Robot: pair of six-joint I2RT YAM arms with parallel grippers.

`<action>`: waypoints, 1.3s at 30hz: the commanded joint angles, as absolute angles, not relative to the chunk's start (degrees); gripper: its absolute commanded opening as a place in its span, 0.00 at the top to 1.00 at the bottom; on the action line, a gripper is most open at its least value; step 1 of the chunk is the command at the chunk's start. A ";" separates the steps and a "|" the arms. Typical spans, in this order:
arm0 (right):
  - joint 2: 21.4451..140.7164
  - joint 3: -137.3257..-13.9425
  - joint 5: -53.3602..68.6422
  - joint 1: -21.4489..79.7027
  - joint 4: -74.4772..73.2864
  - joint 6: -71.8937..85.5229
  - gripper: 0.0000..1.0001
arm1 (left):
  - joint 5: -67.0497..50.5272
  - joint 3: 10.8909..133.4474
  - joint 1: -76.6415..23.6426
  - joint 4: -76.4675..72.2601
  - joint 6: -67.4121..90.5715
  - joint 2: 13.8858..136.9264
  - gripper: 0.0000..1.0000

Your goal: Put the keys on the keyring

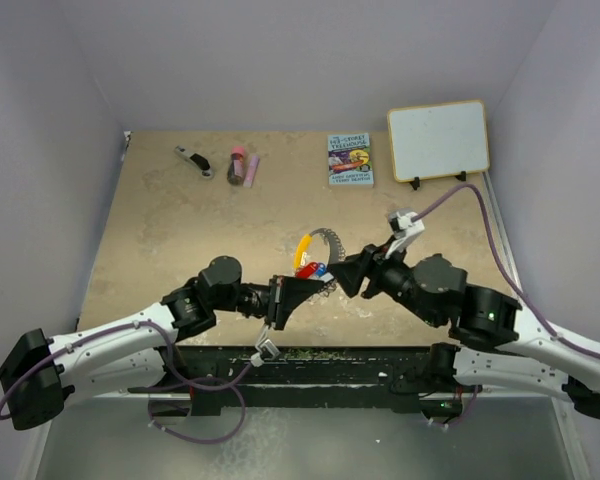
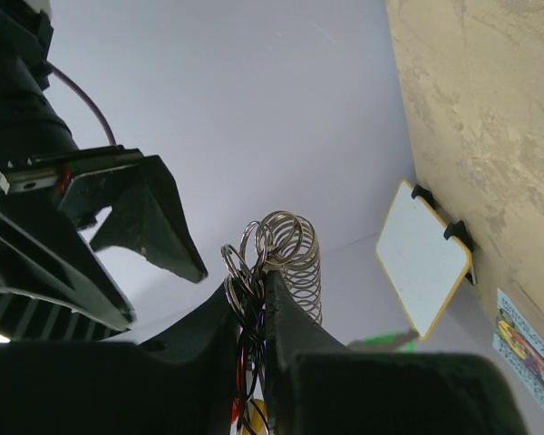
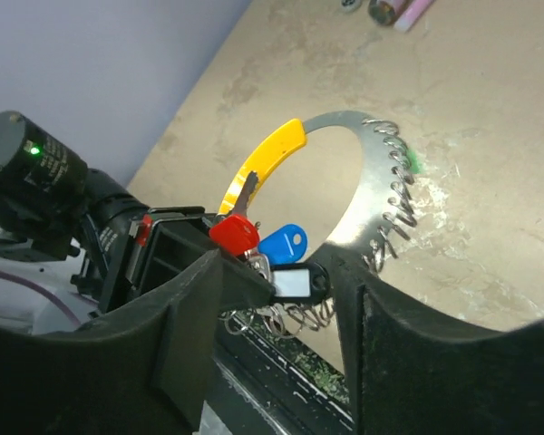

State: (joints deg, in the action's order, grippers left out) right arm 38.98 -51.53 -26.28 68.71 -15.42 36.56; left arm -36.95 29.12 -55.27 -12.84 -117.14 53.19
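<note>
The keyring (image 1: 326,243) stands tilted over the table in the middle, its yellow stretch (image 1: 302,250) on the left. My left gripper (image 1: 284,297) is shut on its lower wire loops (image 2: 290,254), which stick up past the fingertips in the left wrist view. Red (image 3: 236,234) and blue (image 3: 284,245) keys hang on the keyring (image 3: 367,172) beside a black key tag (image 3: 296,283). My right gripper (image 3: 295,283) is open with its fingers at either end of that black tag, close to it or just touching.
At the back lie a book (image 1: 350,160), a small whiteboard on feet (image 1: 438,140), a black-and-silver tool (image 1: 193,160) and a pink and brown item (image 1: 242,166). Purple walls enclose the table on three sides. Both arms meet at the near middle.
</note>
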 commanded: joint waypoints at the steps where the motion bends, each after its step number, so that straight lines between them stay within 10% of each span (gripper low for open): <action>1: 43.53 -56.92 -24.73 68.57 -20.51 37.61 0.51 | -39.24 28.39 -55.31 -22.04 -119.61 53.98 0.93; 39: 48.63 -53.70 -6.60 58.89 -17.55 40.23 0.61 | -33.29 26.76 -55.13 -29.07 -112.43 54.74 0.94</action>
